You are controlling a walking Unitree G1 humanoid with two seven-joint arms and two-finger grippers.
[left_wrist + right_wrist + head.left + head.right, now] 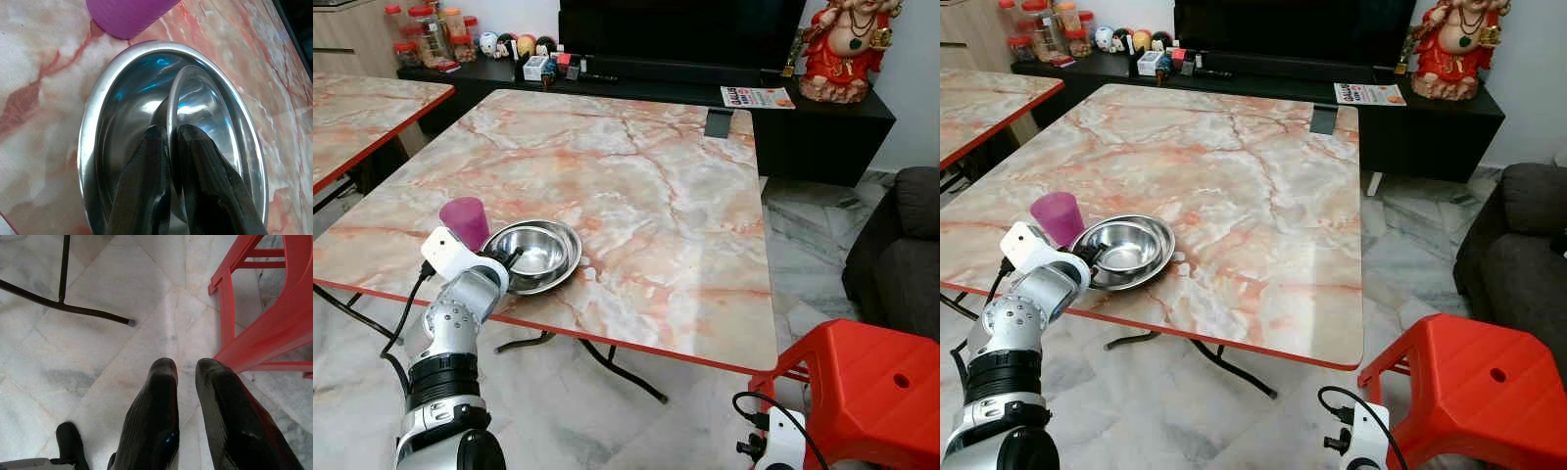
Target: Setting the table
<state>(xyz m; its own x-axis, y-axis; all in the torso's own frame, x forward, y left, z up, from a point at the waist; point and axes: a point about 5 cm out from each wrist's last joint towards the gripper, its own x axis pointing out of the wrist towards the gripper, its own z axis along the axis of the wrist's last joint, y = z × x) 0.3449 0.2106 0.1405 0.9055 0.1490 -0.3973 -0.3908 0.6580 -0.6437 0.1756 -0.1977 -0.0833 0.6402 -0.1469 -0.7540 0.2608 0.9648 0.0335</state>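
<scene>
Bowl [195, 122], nested in a larger bowl [98, 147] beside the cup [465, 219], has its near rim pinched by the left gripper [172, 134].

**Legible text: one printed card, only partly readable**

You had one item bearing print in view: a white card [757, 97] lying flat on the black cabinet [822, 117] behind the marble table [636, 196], just beside the red seated figurine [847, 44]. Its red heading appeared to begin with "GALA", but you could not confirm the rest; the smaller lines beneath were too small to read. The jars [426, 34] and small boxes [536, 67] at the cabinet's other end carried labels, none of them legible to you. Nothing else showed readable marks, numbers or brands.
</scene>
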